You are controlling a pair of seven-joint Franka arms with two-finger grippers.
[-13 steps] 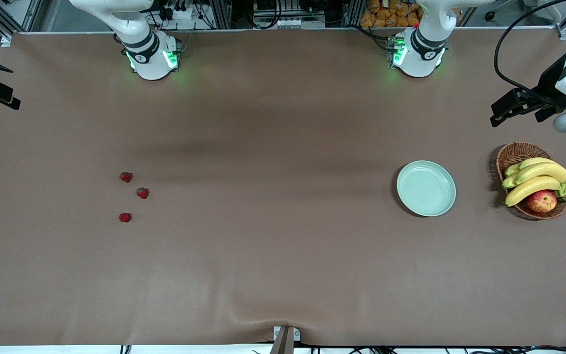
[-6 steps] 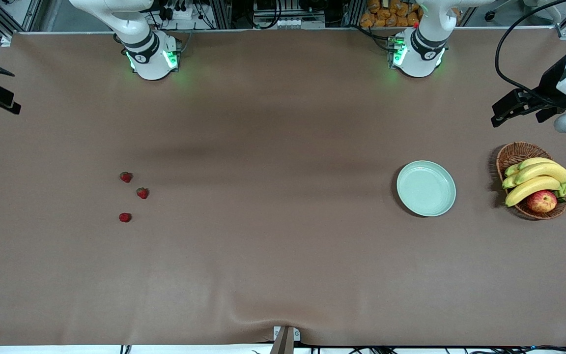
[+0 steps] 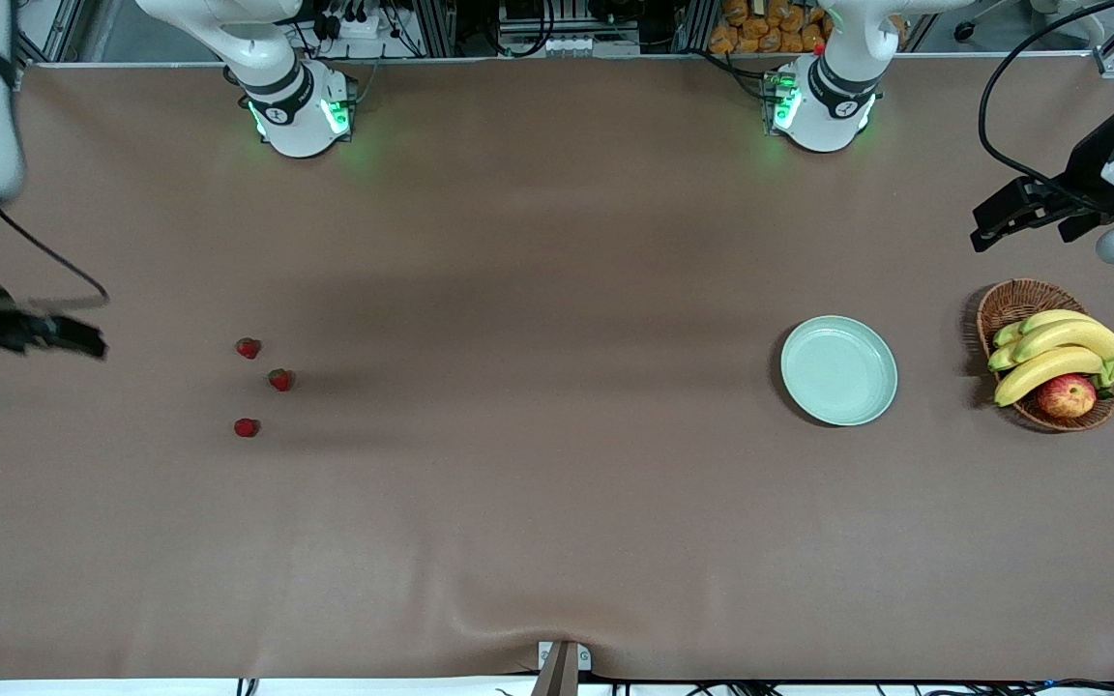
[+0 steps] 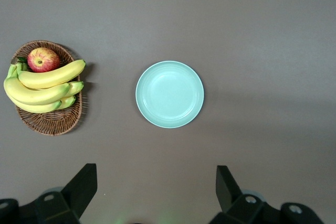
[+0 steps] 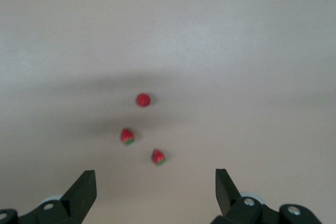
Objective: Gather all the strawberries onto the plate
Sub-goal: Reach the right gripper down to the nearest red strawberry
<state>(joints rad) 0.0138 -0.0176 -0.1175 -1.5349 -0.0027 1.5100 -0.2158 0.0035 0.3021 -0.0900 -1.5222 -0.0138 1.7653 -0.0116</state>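
Three strawberries (image 3: 248, 348) (image 3: 280, 380) (image 3: 246, 427) lie close together on the brown table toward the right arm's end. They also show in the right wrist view (image 5: 143, 99) (image 5: 127, 136) (image 5: 158, 157). The mint-green plate (image 3: 838, 370) sits empty toward the left arm's end and also shows in the left wrist view (image 4: 169, 94). My right gripper (image 3: 83, 336) hangs open and empty over the table's end beside the strawberries; its jaws (image 5: 155, 187) stand wide apart. My left gripper (image 3: 982, 224) hangs open and empty over the table's other end, near the basket; its jaws (image 4: 155, 187) are wide too.
A brown wicker basket (image 3: 1016, 295) with bananas (image 3: 1060, 353) and a red-yellow apple (image 3: 1067, 395) stands beside the plate at the left arm's end; it also shows in the left wrist view (image 4: 50, 124). The brown cloth bulges at the table's near edge (image 3: 480, 619).
My right gripper has swung in over the table's end to a spot beside the strawberries. The left gripper has barely shifted. Strawberries and plate have not moved.
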